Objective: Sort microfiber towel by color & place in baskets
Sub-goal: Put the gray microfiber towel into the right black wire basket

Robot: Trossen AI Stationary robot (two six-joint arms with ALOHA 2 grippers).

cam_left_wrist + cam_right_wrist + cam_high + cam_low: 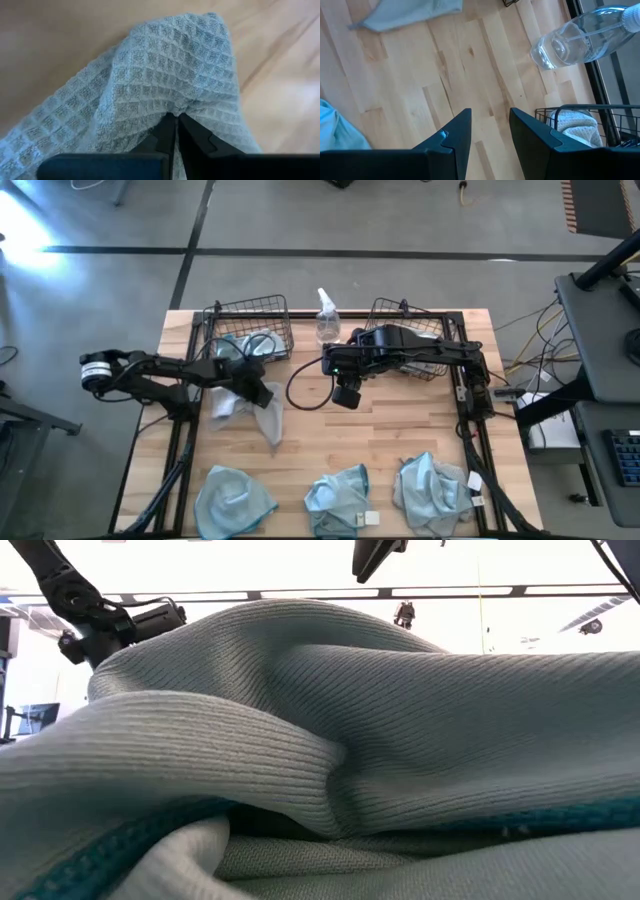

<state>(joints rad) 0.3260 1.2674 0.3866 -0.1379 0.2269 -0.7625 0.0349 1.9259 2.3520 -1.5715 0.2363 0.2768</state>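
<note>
My left gripper [262,392] is shut on a pale grey-white waffle towel [240,406], in front of the left basket [247,330], which holds a teal-blue towel [240,346]. My right gripper [347,395] hovers open over bare table near the middle, in front of the right basket [415,338]; a white towel [575,127] lies in that basket. Three more towels lie crumpled along the near edge: a teal one [232,500], another teal one with a white tag [338,498], and a mixed heap [432,490]. One of these [330,750] fills the low view. My left gripper pinches a bunched fold of the grey-white towel [172,107] between its two shut fingers [192,137]. The cloth spreads away from the fingertips and lies on the table around the gripper. Its lower end [272,428] touches the table.
A clear spray bottle [326,320] stands between the two baskets at the far edge, close to my right arm. Black frame rails [470,415] run along both table sides. Bare wood [380,430] lies between the grippers and the near row of towels.
</note>
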